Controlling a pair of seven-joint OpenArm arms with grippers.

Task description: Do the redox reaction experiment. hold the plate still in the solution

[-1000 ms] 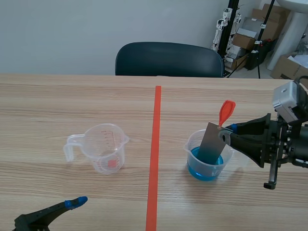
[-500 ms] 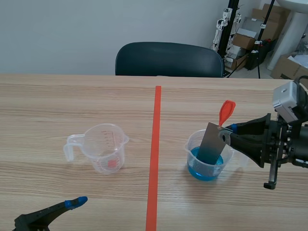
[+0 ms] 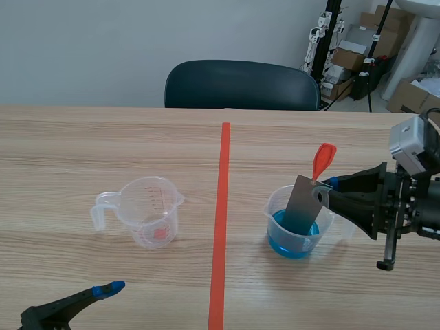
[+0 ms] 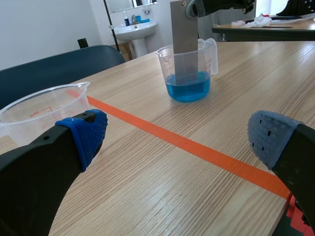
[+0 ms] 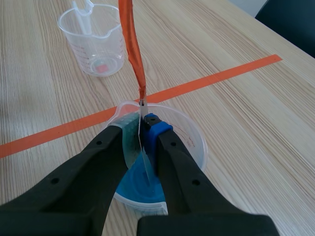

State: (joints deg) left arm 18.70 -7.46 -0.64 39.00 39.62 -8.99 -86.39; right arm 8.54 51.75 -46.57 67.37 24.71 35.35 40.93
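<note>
Right gripper (image 5: 141, 125): clamped on thin grey metal plate (image 3: 302, 203) between its jaws.
Plate's lower end: in clear plastic beaker of blue solution (image 3: 278, 237), beneath jaws.
Left gripper (image 4: 177, 136): jaws wide apart.

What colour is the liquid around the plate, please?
The liquid is blue; left wrist view shows it best.

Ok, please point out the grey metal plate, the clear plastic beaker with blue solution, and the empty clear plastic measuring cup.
Grey metal plate (image 3: 302, 203): scene view, middle of its flat face.
Clear plastic beaker with blue solution (image 3: 273, 205): scene view, wall above the liquid.
Empty clear plastic measuring cup (image 3: 144, 220): scene view, front wall.
</note>
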